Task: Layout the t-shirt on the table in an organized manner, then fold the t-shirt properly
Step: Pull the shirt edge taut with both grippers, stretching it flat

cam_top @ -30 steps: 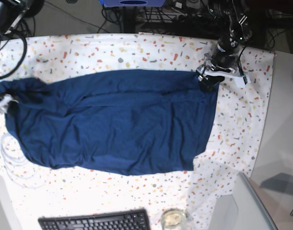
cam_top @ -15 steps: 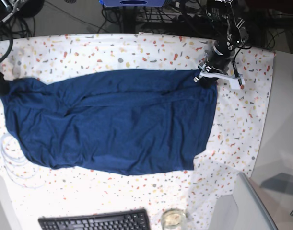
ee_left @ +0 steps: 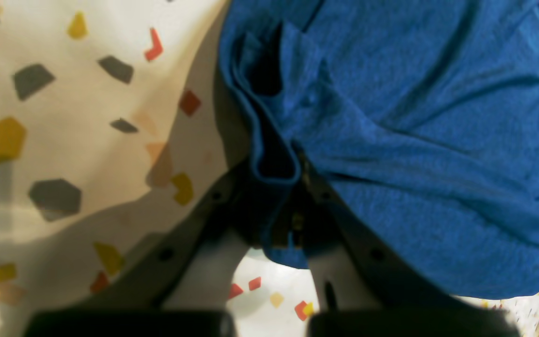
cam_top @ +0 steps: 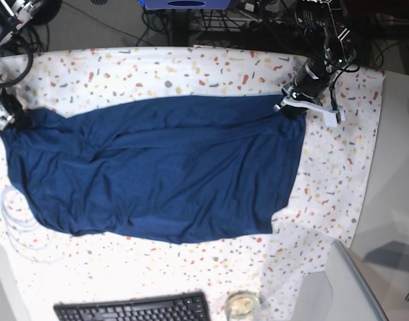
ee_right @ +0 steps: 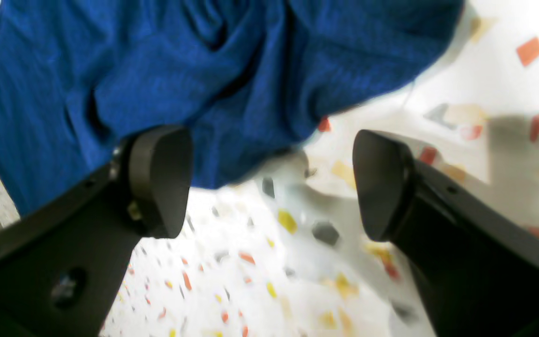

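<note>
Left gripper (ee_left: 281, 187) clamped tight on a bunched hem fold of the t-shirt (ee_left: 414, 140), at its far corner in the base view. Right gripper (ee_right: 269, 182) spread wide, nothing between its pads (ee_right: 159, 180); shirt edge just beyond. T-shirt (cam_top: 157, 167) lies spread across the table (cam_top: 191, 70). Right wrist view blurred. Only the base view shows the keyboard (cam_top: 134, 309), cut off.

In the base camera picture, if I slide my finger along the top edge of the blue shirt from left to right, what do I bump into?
right gripper → t-shirt → left gripper pinching the shirt's corner → bare speckled table
</note>
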Controlling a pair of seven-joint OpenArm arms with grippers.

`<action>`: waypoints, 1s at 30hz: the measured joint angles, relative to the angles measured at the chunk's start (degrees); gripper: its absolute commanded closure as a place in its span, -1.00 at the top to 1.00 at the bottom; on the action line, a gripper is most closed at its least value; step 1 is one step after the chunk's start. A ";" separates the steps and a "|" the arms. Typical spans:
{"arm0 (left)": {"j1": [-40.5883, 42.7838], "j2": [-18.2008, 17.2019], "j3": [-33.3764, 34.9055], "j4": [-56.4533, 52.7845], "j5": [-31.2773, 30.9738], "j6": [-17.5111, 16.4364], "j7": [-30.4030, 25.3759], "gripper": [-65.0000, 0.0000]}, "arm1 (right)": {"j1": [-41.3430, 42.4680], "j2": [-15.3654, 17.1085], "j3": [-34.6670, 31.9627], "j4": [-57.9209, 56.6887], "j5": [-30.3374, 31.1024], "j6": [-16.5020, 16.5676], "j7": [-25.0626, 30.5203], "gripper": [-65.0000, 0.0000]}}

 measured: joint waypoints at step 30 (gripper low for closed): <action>-0.11 -0.50 -4.94 16.52 -1.07 5.40 20.90 -1.00 | 1.70 2.14 -3.43 18.32 -0.11 -8.09 -19.26 -1.00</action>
